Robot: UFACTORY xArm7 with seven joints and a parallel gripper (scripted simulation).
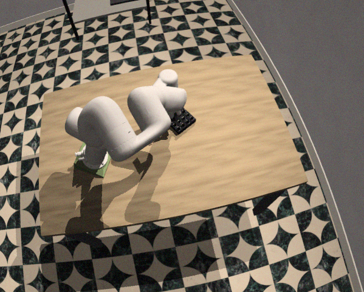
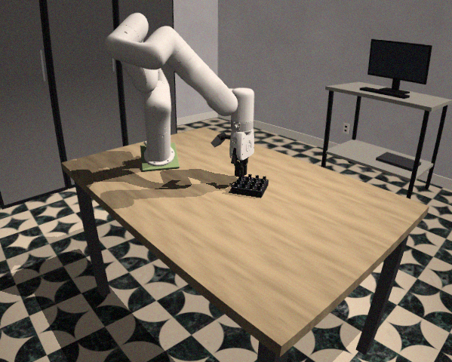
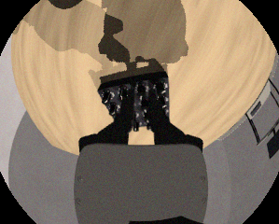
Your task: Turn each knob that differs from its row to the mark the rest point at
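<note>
The black knob box [image 2: 248, 185] stands on its feet on the wooden table, near the middle. In the top view the box [image 1: 182, 120] is partly covered by my arm, and my gripper is hidden there. My gripper [image 2: 238, 172] hangs straight down over the box's left end, fingertips just above or at the knobs. In the wrist view my two fingers stand a narrow gap apart, with the box [image 3: 134, 96] and its knobs right beyond them. Nothing shows held between the fingers. The knob lines and printed names are too small to read.
My arm's green base plate [image 2: 159, 157] sits near the middle of the table's short left edge. A shelf with a monitor [image 2: 398, 64] stands off the table to the right. The arm's shadow falls on the table left of the box.
</note>
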